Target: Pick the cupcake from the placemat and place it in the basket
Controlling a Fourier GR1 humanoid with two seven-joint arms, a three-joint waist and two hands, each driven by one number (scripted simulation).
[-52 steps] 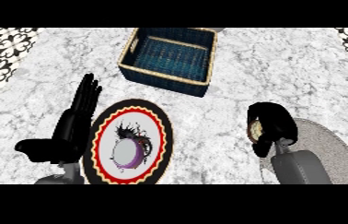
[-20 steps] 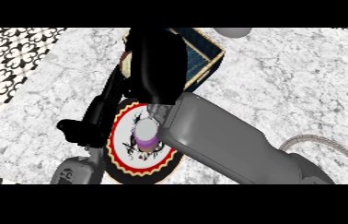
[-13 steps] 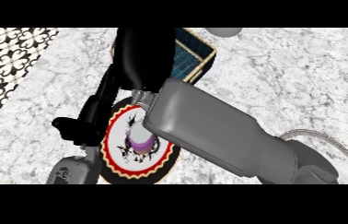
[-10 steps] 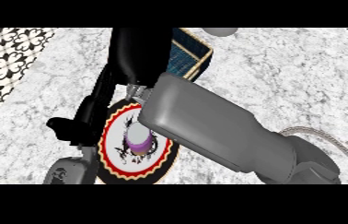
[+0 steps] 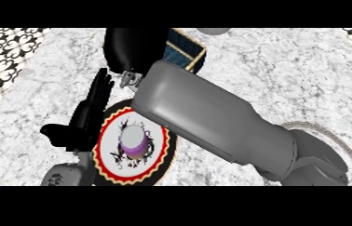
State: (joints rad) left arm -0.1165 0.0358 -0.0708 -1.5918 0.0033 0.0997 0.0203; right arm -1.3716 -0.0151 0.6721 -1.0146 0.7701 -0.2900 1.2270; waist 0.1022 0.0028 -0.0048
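A small object, white and purple on top, sits in the middle of a round placemat point(image 5: 110, 167) with a red and black scalloped rim, at the lower left. My right forearm point(image 5: 213, 120) crosses the view from the lower right. My right hand point(image 5: 134, 48) is a black mass at the top, over the left part of the dark woven basket point(image 5: 186, 50) and hiding most of it. My left hand point(image 5: 86, 113) rests open beside the placemat's left edge, fingers pointing up.
A grey round rim point(image 5: 323, 136) shows on the marble counter point(image 5: 275, 71) behind my right elbow. A small grey round object point(image 5: 216, 30) lies at the top edge beyond the basket. A patterned surface point(image 5: 17, 48) borders the counter at the upper left.
My right forearm and hand have swung further left across the basket, covering more of it. The white and purple object stays on the placemat and my left hand holds its place.
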